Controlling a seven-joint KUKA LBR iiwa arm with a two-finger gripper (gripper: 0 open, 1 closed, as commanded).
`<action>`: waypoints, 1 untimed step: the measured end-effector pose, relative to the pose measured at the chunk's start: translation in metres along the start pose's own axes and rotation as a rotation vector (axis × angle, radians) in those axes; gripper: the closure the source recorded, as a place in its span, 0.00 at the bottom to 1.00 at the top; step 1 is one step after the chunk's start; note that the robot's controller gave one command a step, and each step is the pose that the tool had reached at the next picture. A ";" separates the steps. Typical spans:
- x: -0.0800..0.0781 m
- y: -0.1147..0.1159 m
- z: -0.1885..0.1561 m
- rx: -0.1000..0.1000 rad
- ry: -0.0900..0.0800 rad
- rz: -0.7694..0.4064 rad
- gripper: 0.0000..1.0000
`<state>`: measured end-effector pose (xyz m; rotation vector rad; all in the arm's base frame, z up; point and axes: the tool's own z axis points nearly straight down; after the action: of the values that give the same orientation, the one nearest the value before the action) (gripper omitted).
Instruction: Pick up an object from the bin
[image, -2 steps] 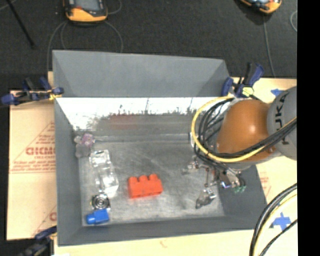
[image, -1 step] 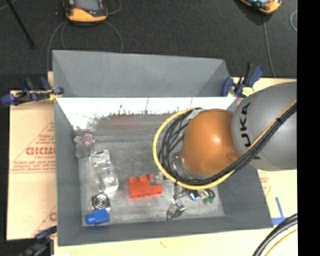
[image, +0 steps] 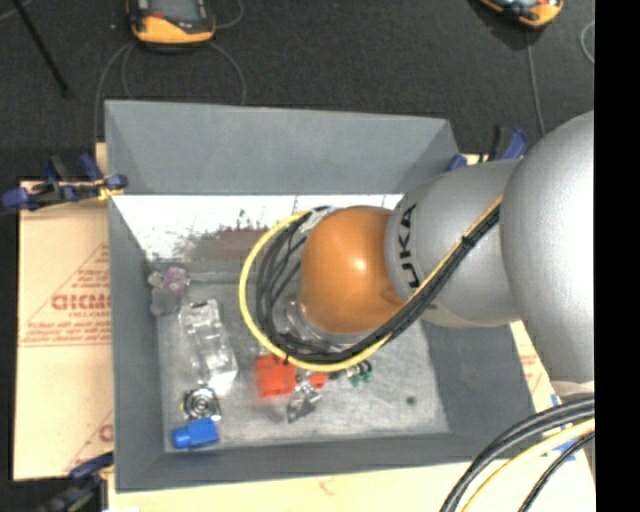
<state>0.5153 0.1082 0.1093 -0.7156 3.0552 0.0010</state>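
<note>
My gripper (image: 302, 401) pokes out as a small grey metal part below the arm's orange cover, low in the middle of the bin. It sits right beside an orange-red block (image: 272, 378), touching or nearly touching its right side. Whether it grips the block is hidden by the cover. A small green piece (image: 359, 375) lies just to the right. Further left, a clear plastic piece (image: 207, 340) lies on the bin floor.
A round metal spring-like thing (image: 201, 403) and a blue cap-like piece (image: 195, 436) lie at the bin's front left. A pale purple and clear thing (image: 170, 285) rests by the left wall. The arm and its cables cover the bin's middle and right.
</note>
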 end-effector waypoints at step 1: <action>-0.018 -0.036 0.032 0.000 0.001 0.004 0.00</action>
<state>0.5477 0.0838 0.0771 -0.7103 3.0571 0.0005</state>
